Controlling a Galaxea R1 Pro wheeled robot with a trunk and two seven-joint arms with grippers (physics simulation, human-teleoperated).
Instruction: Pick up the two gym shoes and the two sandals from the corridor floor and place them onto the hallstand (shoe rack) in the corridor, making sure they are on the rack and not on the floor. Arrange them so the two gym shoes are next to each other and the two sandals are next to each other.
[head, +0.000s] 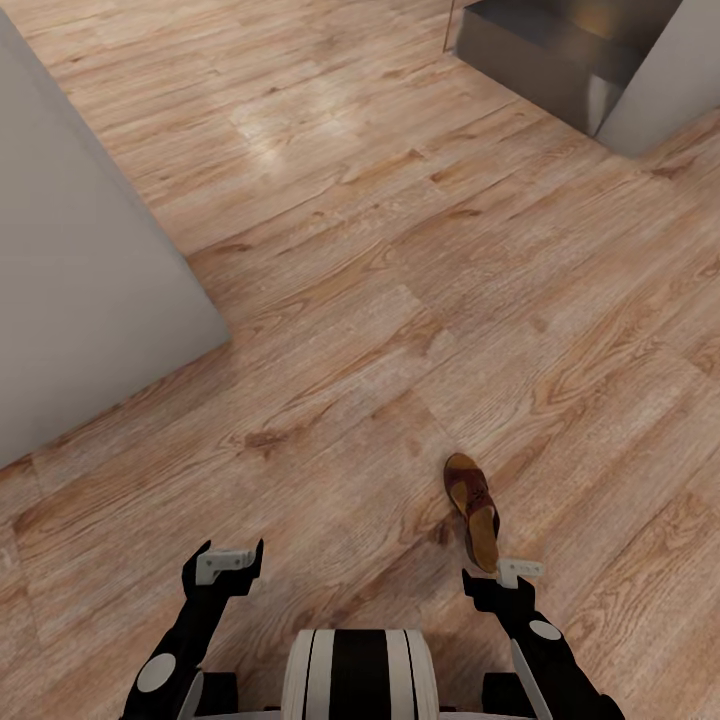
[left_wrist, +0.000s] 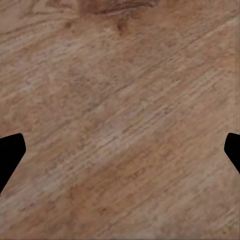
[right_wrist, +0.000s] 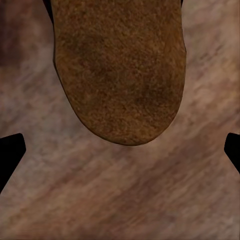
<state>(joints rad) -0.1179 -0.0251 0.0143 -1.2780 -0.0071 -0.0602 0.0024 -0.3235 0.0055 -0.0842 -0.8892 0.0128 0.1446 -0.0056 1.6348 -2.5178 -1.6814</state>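
- Sandal (head: 476, 509): a single brown slip-on with a dark woven toe strap and tan footbed lies flat on the corridor floor (head: 380, 300), toe pointing away from the robot and heel toward it.
- The heel end of the sandal sits just ahead of the right gripper (head: 505, 577), which hangs low over the planks at the lower right of the head view.
- Right wrist view: the rounded tan heel of the sandal (right_wrist: 120, 70) lies between the two dark fingertips (right_wrist: 10, 155), which stand at opposite edges of the frame; the fingers are spread wide and hold nothing.
- Left gripper (head: 228, 562): positioned at the lower left of the head view, above bare flooring and well apart from the sandal.
- Left wrist view: wood-grain planks (left_wrist: 120, 120) run diagonally between the two dark fingertips (left_wrist: 9, 155), which sit far apart at the frame edges; this hand is likewise spread and empty.
- A light grey wall (head: 80, 300) rises along the left side of the head view.
- A grey unit with a dark, shaded recess (head: 560, 50) stands at the upper right, far from the sandal across open floor.
- The robot's striped white-and-black trunk (head: 358, 672) shows at bottom centre, between the two arms.
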